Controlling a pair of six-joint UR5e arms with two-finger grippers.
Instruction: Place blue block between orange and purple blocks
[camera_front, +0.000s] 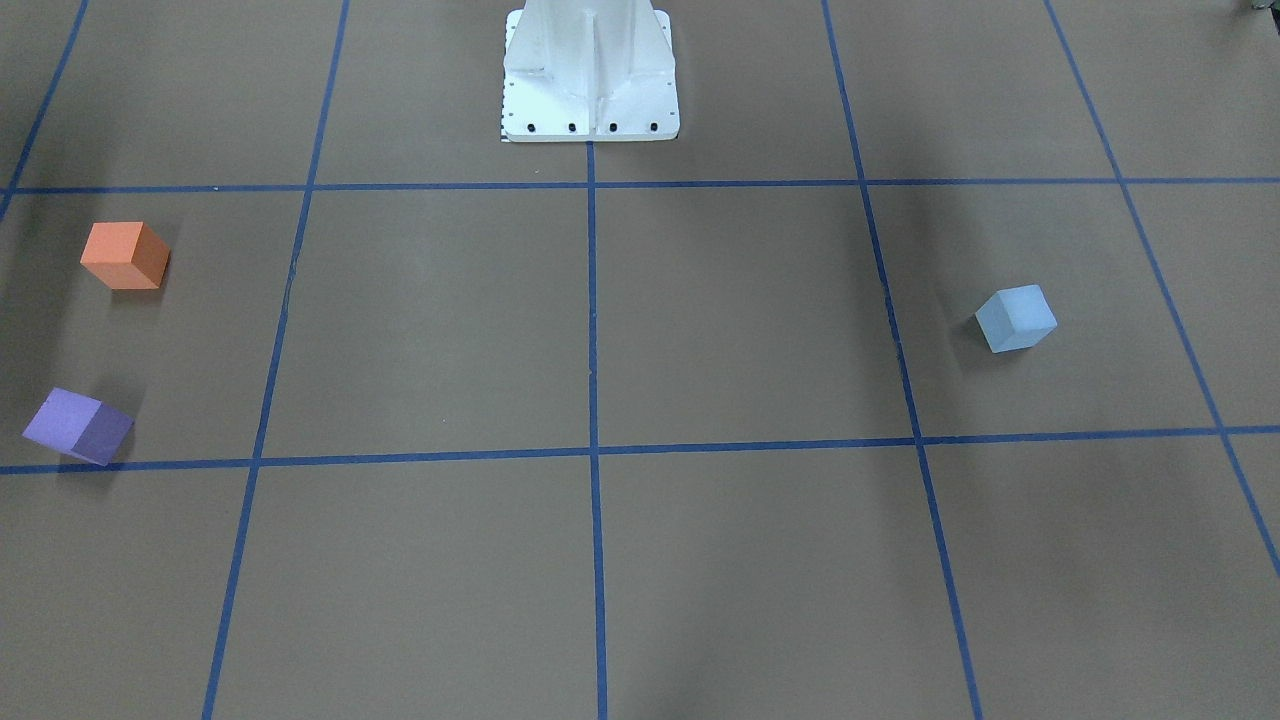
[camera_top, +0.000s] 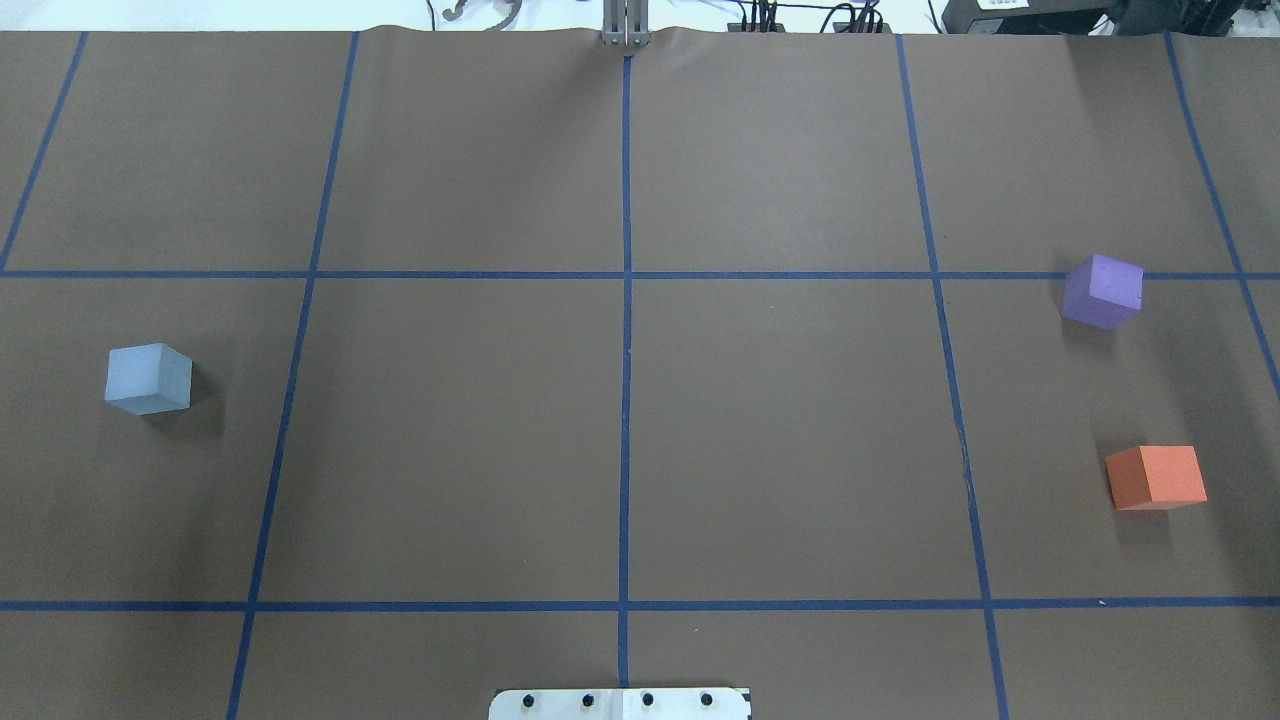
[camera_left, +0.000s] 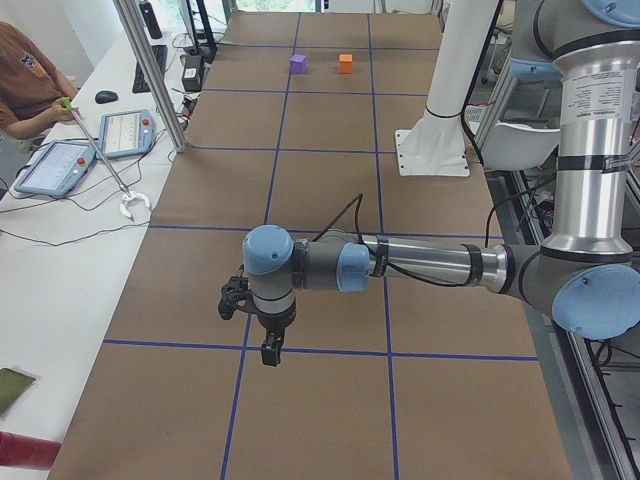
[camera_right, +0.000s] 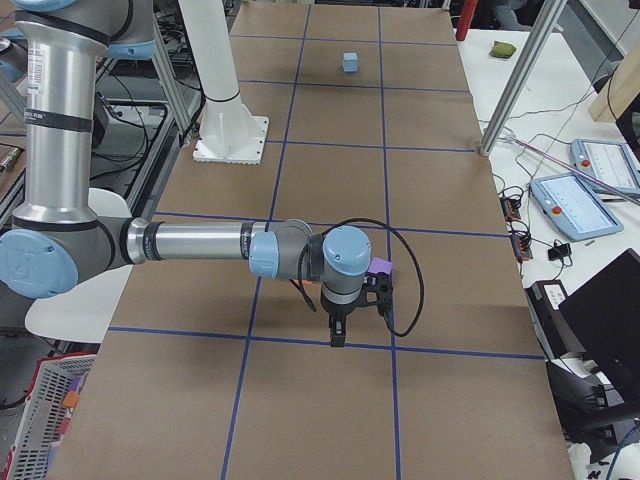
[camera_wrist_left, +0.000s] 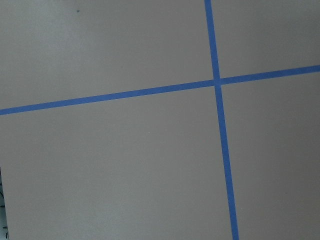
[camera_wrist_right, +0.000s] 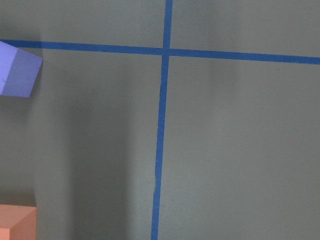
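Observation:
The light blue block (camera_front: 1016, 318) sits alone on the brown table on my left side (camera_top: 148, 378), also far off in the exterior right view (camera_right: 350, 62). The orange block (camera_top: 1156, 477) and the purple block (camera_top: 1102, 291) sit on my right side with a gap between them; both show in the right wrist view, orange (camera_wrist_right: 17, 222) and purple (camera_wrist_right: 17, 70). My left gripper (camera_left: 270, 350) hangs above the table and shows only in the exterior left view. My right gripper (camera_right: 338, 335) hangs beside the purple block (camera_right: 378, 267). I cannot tell whether either is open or shut.
The white robot base (camera_front: 590, 70) stands at the table's edge. Blue tape lines (camera_top: 626, 400) form a grid on the table. An operators' bench with tablets (camera_left: 55, 165) and cables runs along the far side; a person sits there.

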